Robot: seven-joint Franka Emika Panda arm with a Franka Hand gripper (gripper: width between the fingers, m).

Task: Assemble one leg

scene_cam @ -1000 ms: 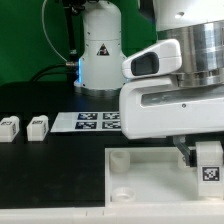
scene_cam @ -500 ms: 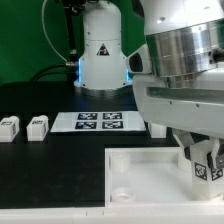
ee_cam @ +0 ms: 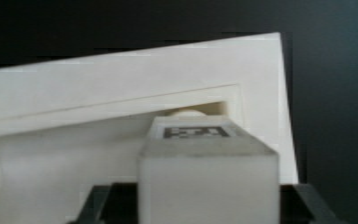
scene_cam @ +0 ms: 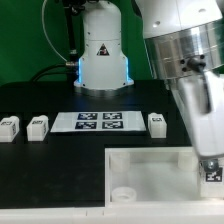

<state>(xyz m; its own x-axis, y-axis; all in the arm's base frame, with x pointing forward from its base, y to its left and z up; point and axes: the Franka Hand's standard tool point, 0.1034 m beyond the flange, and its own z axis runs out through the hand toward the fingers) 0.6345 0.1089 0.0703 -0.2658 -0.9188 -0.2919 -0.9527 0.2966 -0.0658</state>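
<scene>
My gripper [scene_cam: 210, 163] is shut on a white leg [scene_cam: 211, 170] with a marker tag, held over the right end of the large white panel [scene_cam: 140, 172]. In the wrist view the leg [ee_cam: 202, 160] stands between my dark fingers [ee_cam: 108, 202], its tagged end towards a corner socket [ee_cam: 206, 103] of the panel [ee_cam: 105, 85]. I cannot tell whether the leg touches the panel. Three more legs lie on the black table: two at the exterior view's left [scene_cam: 9, 126] [scene_cam: 38, 126] and one [scene_cam: 156, 123] beside the marker board.
The marker board [scene_cam: 98, 121] lies flat behind the panel. The arm's white base [scene_cam: 101, 50] stands at the back. A round socket [scene_cam: 121, 195] shows at the panel's near left corner.
The wrist has turned, turning the leg in place over the panel. The leg beside the marker board has come into view.
</scene>
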